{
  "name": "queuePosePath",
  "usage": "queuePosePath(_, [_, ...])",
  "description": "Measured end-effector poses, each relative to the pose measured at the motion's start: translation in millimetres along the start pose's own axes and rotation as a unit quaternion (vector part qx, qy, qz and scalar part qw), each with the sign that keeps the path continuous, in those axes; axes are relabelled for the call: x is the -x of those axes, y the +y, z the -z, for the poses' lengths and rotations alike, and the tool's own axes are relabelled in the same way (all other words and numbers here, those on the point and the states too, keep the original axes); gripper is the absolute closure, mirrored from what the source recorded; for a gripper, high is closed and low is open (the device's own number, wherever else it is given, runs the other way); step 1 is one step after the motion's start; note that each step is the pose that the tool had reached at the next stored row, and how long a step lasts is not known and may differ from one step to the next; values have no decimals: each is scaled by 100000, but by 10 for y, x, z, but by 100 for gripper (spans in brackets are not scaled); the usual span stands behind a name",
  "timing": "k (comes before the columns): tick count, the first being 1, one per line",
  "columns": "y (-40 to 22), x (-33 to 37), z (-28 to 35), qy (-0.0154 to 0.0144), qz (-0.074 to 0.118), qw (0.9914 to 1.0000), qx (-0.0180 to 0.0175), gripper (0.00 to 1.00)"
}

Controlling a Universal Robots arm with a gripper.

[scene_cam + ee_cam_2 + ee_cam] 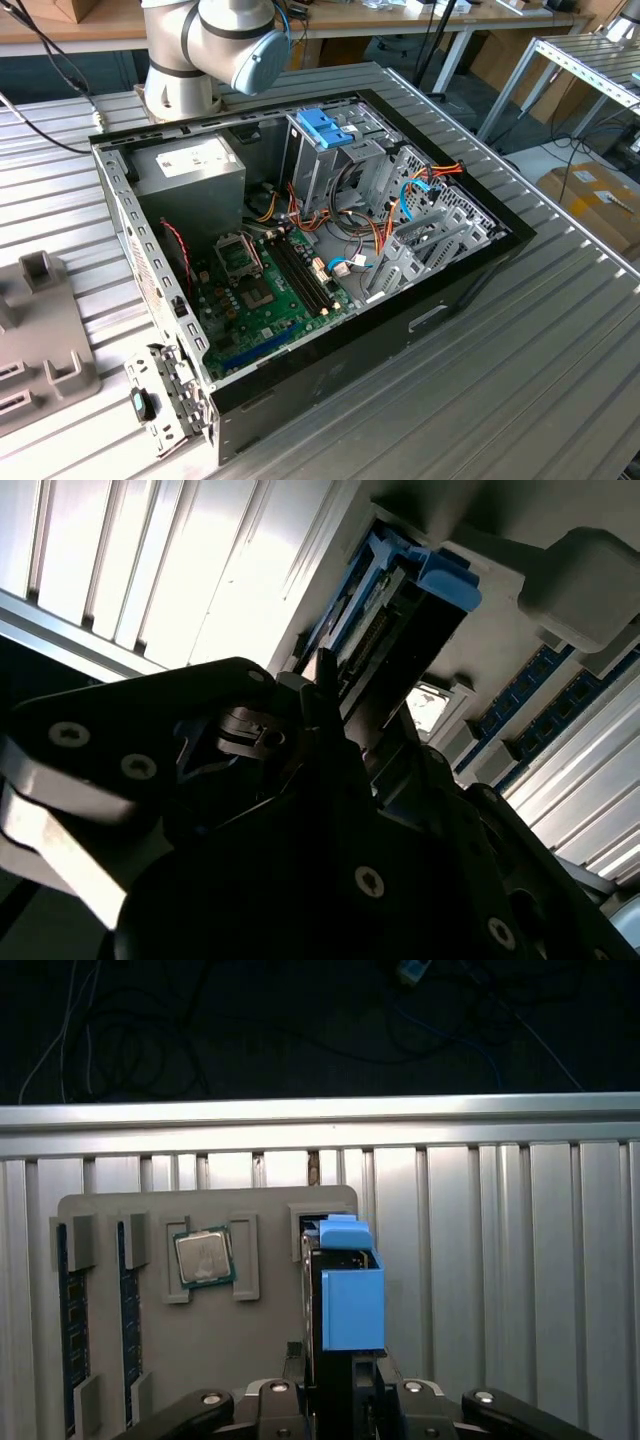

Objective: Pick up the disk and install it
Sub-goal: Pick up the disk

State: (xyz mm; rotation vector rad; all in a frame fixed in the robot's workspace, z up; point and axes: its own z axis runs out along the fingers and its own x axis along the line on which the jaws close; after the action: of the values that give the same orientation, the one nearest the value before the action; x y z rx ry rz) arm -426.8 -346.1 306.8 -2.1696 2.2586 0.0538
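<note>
- The gripper [345, 1388] is closing on the disk [352, 1305], with a finger beside each flat side. The drive stands on edge, blue carrier outward.
- The disk's far end lies over a slot in the grey fixture tray [200, 1350]. Whether it is fully seated there cannot be told.
- A processor chip [204, 1257] sits in its raised holder just beside that slot, with a low tray wall between it and the disk.
- Two memory sticks [66, 1330] lie in grooves farther along the tray, well apart from the disk.
- The tray rests on a ribbed metal table [520, 1260].
- In the exterior view, an open computer case [400, 340] lies on the table beside the arm's base [180, 85].
- Inside it, a bare blue bracket [325, 127] tops the drive cage, and orange and blue cables [385, 225] crowd just beside the cage.
</note>
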Motion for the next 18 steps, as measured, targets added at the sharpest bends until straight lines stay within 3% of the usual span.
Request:
queuePosePath(14, [0, 0, 0, -57, 4, 100000, -10, 65])
queuePosePath(18, [1, 2, 81, -14, 10, 100000, -30, 65])
